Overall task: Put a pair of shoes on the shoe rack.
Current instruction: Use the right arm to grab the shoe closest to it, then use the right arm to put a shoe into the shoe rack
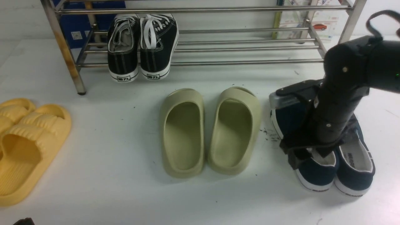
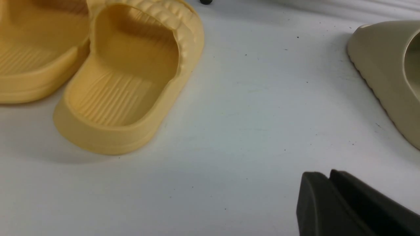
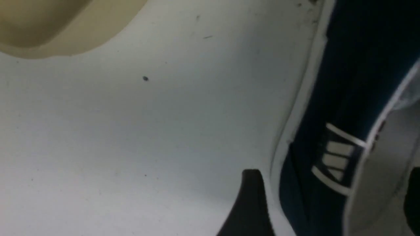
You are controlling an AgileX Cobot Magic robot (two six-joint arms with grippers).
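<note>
The two navy slip-on shoes stand side by side on the white table at the front right, the left one [image 1: 315, 173] and the right one [image 1: 356, 168]. My right gripper [image 1: 307, 156] is down over the left shoe. In the right wrist view my right gripper [image 3: 331, 196] is open. One finger [image 3: 251, 196] is outside the shoe's white sole and the other is inside its pale lining, with the navy side wall [image 3: 331, 108] between them. The metal shoe rack [image 1: 218, 62] stands at the back. My left gripper [image 2: 329, 175] is shut and empty, low over bare table.
Black laced sneakers [image 1: 139, 47] sit on the rack's left part, near its rust-stained leg [image 1: 67, 53]. Olive-green slides [image 1: 212, 131] lie mid-table, just left of the navy shoes. Yellow slides [image 1: 28, 147] lie at the far left, also in the left wrist view [image 2: 128, 82].
</note>
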